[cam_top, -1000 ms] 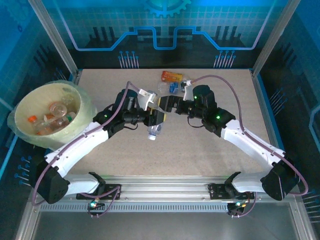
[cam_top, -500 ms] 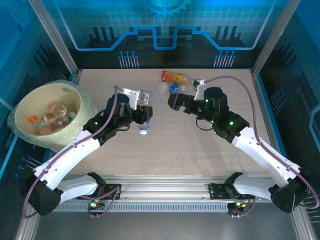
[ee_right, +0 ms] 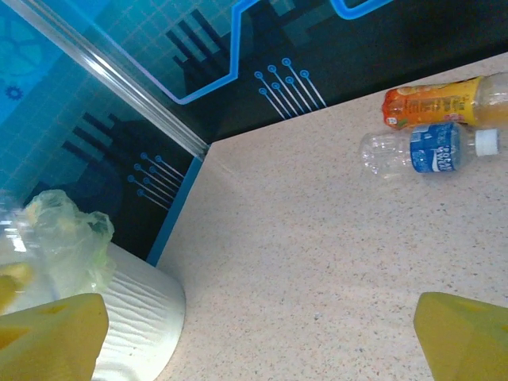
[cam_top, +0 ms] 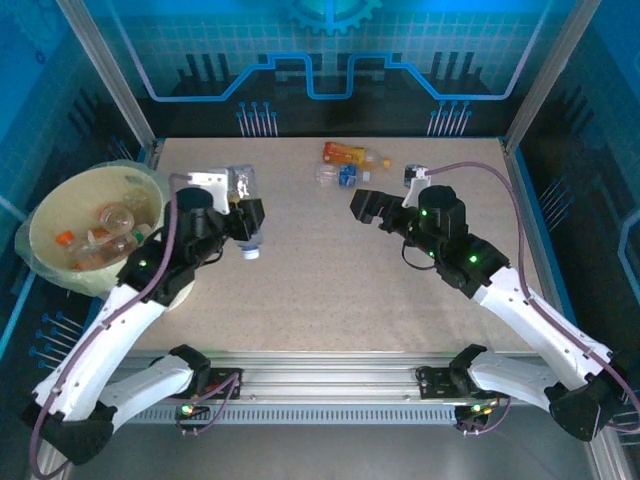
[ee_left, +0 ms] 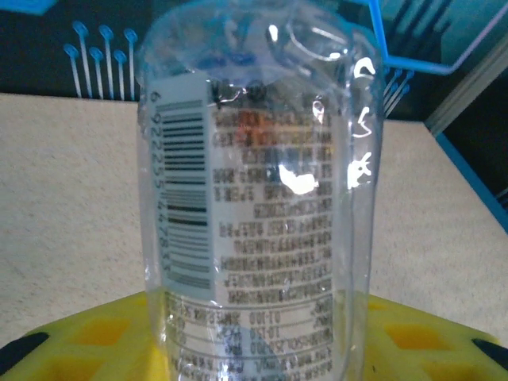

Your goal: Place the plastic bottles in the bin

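We've got several bottles point(cam_top: 105, 235) in the bin point(cam_top: 47, 208) already. Left gripper point(cam_top: 243, 215) is clamped on a clear bottle point(ee_left: 254, 198), cap down, above the table just right of the bin, not yet over it. Right gripper point(cam_top: 363, 203) is wide open & empty. Left to do, we reckon: drop this one, then the orange-label bottle point(cam_top: 345, 153) & blue-label bottle point(cam_top: 338, 176) near the far edge.
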`<state>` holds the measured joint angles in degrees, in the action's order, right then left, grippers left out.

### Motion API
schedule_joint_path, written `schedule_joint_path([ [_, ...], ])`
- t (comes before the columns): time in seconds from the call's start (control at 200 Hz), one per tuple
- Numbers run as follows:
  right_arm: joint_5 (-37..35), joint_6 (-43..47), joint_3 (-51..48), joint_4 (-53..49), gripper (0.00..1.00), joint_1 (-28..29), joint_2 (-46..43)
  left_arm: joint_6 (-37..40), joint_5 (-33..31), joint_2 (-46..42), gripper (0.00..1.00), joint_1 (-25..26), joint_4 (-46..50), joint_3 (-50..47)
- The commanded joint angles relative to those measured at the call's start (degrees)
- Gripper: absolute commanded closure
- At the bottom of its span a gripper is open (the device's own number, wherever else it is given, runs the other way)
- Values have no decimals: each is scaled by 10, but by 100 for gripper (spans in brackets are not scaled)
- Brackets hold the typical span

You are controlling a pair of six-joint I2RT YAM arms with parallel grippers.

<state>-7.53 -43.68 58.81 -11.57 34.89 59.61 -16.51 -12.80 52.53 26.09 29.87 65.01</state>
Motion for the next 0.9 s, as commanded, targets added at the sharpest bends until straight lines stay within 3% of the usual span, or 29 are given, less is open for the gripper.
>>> schedule_joint_path([
  [0.0,-15,-5,-8,-12,0,-13,-11,17,-42,-21,49,-10,47,59],
  [0.215,-6,-15,-13,-12,0,-23,-11,83,-152,-15,46,-26,79,153],
  [0.355,-2,-27,-19,-5,0,-25,-10,99,-205,6,46,-66,78,187],
  [0.685,10,-28,-17,-16,0,-31,-10,83,-178,54,46,-261,106,216],
  [0.895,12,-32,-20,-13,0,-34,-7,36,-96,57,46,-403,130,201],
])
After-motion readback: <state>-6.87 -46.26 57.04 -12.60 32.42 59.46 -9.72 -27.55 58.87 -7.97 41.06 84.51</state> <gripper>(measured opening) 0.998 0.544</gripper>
